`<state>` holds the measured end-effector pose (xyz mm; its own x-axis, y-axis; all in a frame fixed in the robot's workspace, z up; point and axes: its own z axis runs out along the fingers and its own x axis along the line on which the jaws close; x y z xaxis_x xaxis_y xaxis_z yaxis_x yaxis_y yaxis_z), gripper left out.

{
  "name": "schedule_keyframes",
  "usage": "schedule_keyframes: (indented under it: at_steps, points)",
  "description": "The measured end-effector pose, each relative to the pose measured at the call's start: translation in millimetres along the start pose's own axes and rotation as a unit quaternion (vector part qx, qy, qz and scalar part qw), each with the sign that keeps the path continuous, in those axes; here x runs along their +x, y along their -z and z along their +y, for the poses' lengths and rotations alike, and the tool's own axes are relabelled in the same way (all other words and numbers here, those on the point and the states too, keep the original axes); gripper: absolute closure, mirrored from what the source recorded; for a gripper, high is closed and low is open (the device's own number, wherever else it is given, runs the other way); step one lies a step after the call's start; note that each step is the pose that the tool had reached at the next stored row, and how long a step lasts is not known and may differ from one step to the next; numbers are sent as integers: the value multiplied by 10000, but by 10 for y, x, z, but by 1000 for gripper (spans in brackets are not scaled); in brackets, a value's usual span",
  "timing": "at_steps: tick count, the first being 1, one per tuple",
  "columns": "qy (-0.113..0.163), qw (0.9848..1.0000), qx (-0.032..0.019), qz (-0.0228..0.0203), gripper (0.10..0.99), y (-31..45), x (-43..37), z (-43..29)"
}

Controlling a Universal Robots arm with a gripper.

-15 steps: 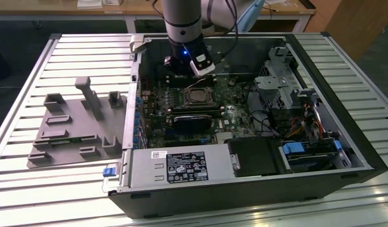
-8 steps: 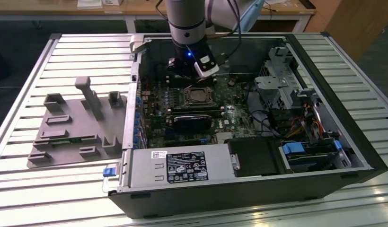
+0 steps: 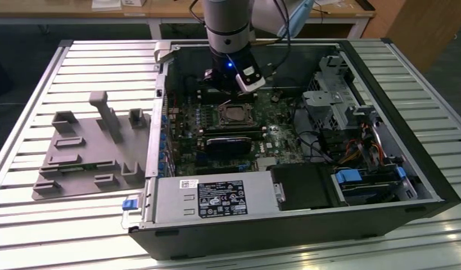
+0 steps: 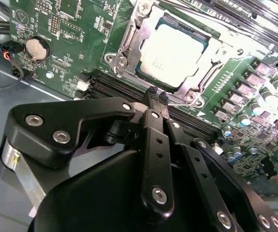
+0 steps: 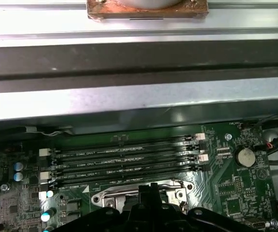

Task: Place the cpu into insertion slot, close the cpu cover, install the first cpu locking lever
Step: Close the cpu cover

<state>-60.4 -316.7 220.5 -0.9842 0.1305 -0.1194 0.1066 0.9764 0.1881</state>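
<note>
Slatted metal tabletop point(image 3: 43, 225) carries an open black computer case point(image 3: 306, 236), with the arm reaching down into its far side. The small square cpu point(image 4: 175, 50), dull silver-faced, lies flat on the green circuit board point(image 4: 71, 29). The thin silver cpu cover point(image 4: 128, 46) looks lowered around it. The black gripper point(image 4: 156, 98) is clenched, nothing visible between its tips, just beside the cover and over the long dark memory slots point(image 5: 124, 159). The lever probably wants a low, steady push, kept clear of those slots.

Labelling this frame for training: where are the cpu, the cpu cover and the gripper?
cpu point(image 4: 175, 53), second wrist view, middle of its silver face.
cpu cover point(image 4: 129, 38), second wrist view, a side bar of its metal frame.
gripper point(image 4: 156, 98), second wrist view, midway between its shut fingertips.
</note>
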Motion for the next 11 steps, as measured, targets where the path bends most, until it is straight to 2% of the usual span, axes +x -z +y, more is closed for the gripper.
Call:
schedule_keyframes:
  at_steps: [4,11]
  points:
    - [0,10000,-1,0,984,-6,-31,3]
    - [0,10000,3,-3,984,-6,-33,3]
